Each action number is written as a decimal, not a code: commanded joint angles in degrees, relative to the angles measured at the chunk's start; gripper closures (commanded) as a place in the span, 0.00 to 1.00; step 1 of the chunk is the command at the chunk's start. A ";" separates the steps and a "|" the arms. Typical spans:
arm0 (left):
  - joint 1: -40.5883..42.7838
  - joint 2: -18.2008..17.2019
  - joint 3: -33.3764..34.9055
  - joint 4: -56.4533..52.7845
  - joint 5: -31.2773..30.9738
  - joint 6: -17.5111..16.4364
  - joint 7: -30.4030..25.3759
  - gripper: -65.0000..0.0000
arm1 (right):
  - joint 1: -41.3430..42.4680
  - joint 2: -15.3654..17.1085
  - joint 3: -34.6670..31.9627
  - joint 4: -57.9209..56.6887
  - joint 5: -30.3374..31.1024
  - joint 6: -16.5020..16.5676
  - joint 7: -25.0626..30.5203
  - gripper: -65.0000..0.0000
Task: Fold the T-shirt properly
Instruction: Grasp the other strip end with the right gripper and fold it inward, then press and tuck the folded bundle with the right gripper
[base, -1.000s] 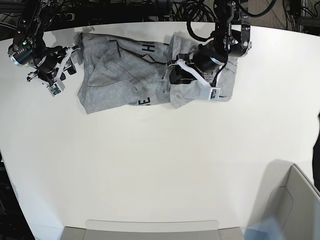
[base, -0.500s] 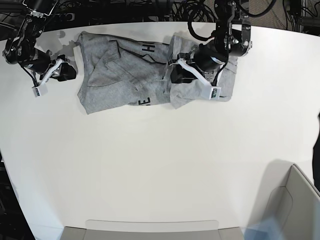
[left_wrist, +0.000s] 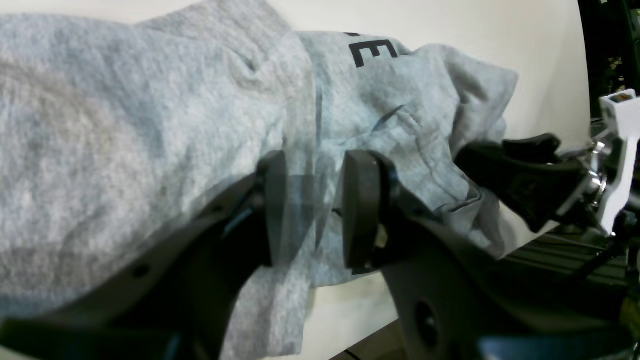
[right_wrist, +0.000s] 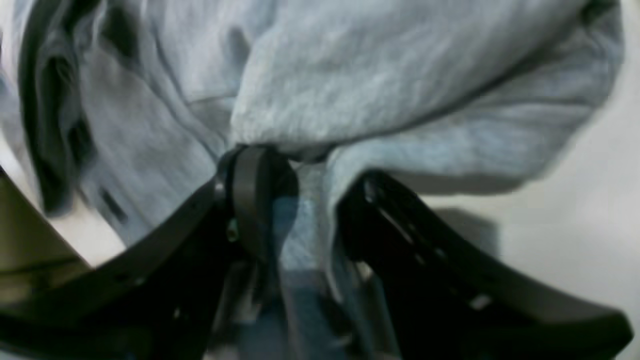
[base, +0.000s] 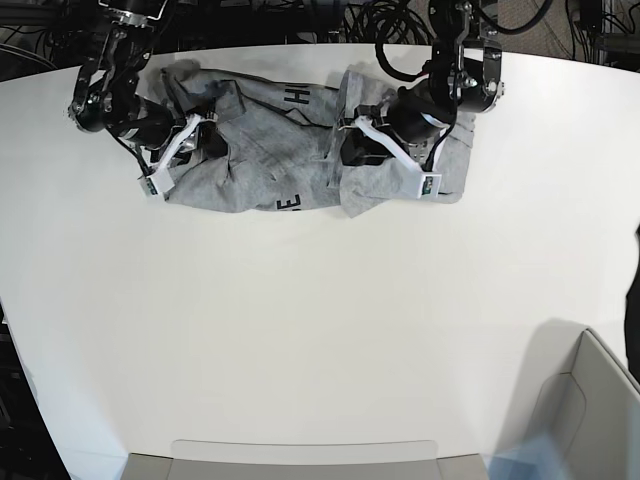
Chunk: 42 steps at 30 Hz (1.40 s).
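Base view: the T-shirt (base: 290, 150) lay crumpled along the far edge of the white table (base: 320, 330), partly gathered, with black lettering showing near its middle and at its near hem.
Landmark: all places below were given relative to the T-shirt.
Left gripper (base: 362, 148): sat on the garment's right portion as this view shows it, over a bunched fold.
Right gripper (base: 197, 140): sat at the garment's left end in this view, pressed into the cloth.
Left wrist view: the left gripper (left_wrist: 312, 210) held its pads (left_wrist: 359, 210) a moderate gap apart with a raised ridge of the T-shirt (left_wrist: 150, 125) running between them; the jaws stood part open over the cloth, not closed on a fold.
Right wrist view: the picture was blurred; the right gripper (right_wrist: 310, 200) had a hanging gather of the T-shirt (right_wrist: 400, 75) drawn down between its fingers (right_wrist: 255, 185), not yet pinched.
Material judgement: light, soft and limp; it would sag and drape from any held point and carry no shape of its own. Not fragile. The knit was likely to slide little on the table.
Grip judgement: best taken at seams, hems or shoulder corners, where doubled cloth gives the pads something firm; a pinch mid-panel would only raise a peak and drag wrinkles.
Risk judgement: catching more than one layer would pull hidden folds along.
Progress judgement: early; the garment was not yet flat or squared.
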 joint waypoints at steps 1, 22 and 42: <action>-0.18 -0.93 -0.02 1.08 -0.82 -0.22 -0.53 0.71 | 0.32 -0.77 -0.11 1.06 -1.23 -0.42 -1.38 0.65; 3.60 -3.48 -0.11 3.63 -0.91 -0.40 -0.18 0.76 | 8.15 -0.24 -5.65 -0.17 -9.84 -0.60 -1.38 1.00; 6.94 -11.83 -14.70 3.54 -20.52 -0.40 -0.09 0.78 | 13.33 11.63 -6.18 14.08 -19.25 -8.51 -1.73 1.00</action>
